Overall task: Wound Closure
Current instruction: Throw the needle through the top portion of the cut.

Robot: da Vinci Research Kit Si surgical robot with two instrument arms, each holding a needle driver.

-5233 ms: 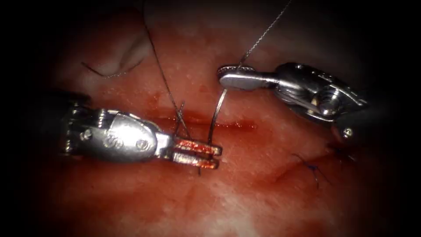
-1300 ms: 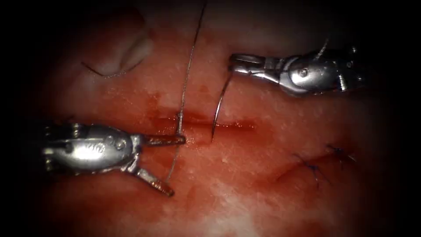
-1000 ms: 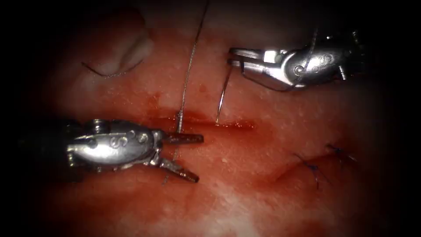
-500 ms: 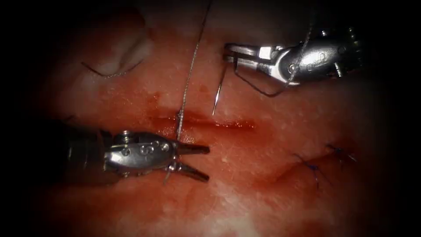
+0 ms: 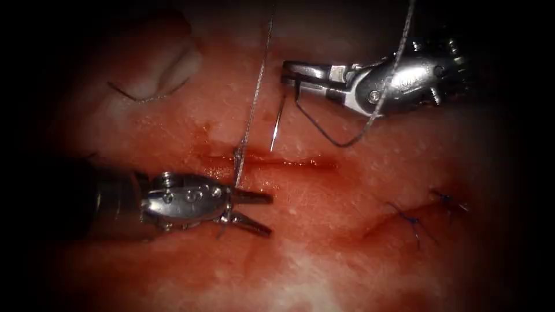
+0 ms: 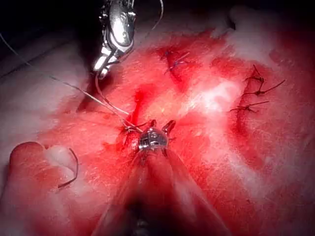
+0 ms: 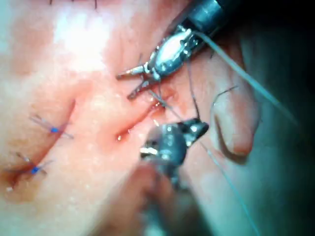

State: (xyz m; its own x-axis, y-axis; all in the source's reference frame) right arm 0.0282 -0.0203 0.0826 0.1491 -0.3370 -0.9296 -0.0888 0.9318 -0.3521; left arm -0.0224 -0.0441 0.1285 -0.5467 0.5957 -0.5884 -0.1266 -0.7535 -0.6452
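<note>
The tissue has a level cut wet with red fluid. My right tool is shut on the curved needle near its tail end. The needle hangs free above the cut, tip down and out of the tissue. Thread loops from the tail under the right tool and rises out of view. A second strand climbs from a stitch in the cut. My left tool sits just below the cut, open and holding nothing. The left wrist view shows its jaws spread.
A stitched wound with blue thread lies at the lower right, also seen as blue stitches. A loose cut end of thread rests by a pale fold at the upper left. More stitched cuts lie beyond.
The left tool opened off the needle's tip end, drew back left, then returned below the cut. The right tool lifted the needle up and to the left, clear of the cut.
</note>
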